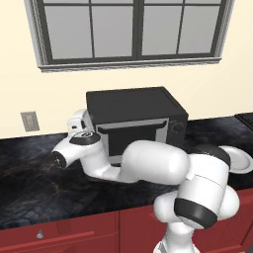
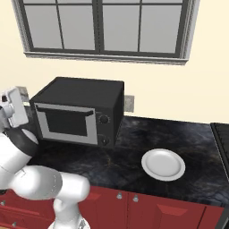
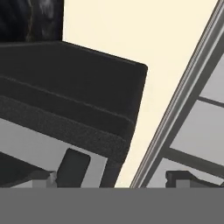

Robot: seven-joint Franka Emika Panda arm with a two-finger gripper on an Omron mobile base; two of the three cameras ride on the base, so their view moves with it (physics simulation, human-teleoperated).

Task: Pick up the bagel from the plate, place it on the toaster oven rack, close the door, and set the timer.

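My plate (image 2: 163, 164) is sitting on the dark counter (image 2: 134, 143), to the right of the toaster oven (image 2: 78, 109), and nothing is lying on it. The bagel is not showing anywhere I am looking. The door (image 2: 66, 121) of the toaster oven is standing shut, with its dark handle (image 2: 65, 110) running along the top. Through the dark glass I cannot tell what is inside.

My pincer (image 3: 111, 177) is spread wide and is holding nothing. It is hanging up by the top left corner of the toaster oven, and my hand (image 2: 13, 109) is pointing toward the window (image 3: 197, 118).

The counter is giving me lots of open room in front of the toaster oven and around the plate. The plate is resting near the counter's front edge.

No words or labels are showing that I can read.
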